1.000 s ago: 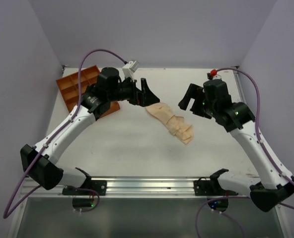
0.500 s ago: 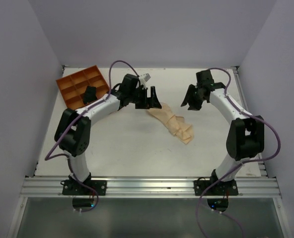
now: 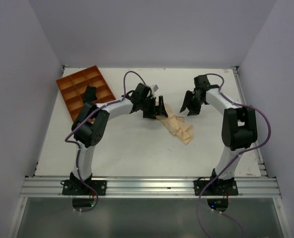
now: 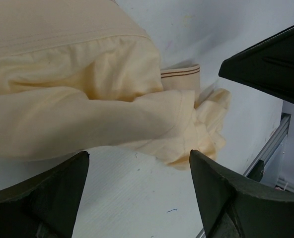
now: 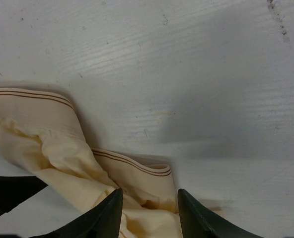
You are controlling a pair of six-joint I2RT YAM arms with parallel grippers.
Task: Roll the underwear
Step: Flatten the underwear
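**Both arms converged at the centre**

We see the left gripper (image 3: 160,108) spread wide. Its fingers stand either side of one end of the underwear (image 3: 178,128) without pinching it. The right gripper (image 3: 190,105) is partly parted. Its fingertips hang over a banded fold of the cloth, and we cannot tell whether they touch it. The underwear lies crumpled on the white table (image 3: 137,148), slanting from the centre toward the near right. An orange tray (image 3: 72,96) with compartments sits at the far left and holds a black bundle (image 3: 90,92). Pale lilac walls enclose the table.
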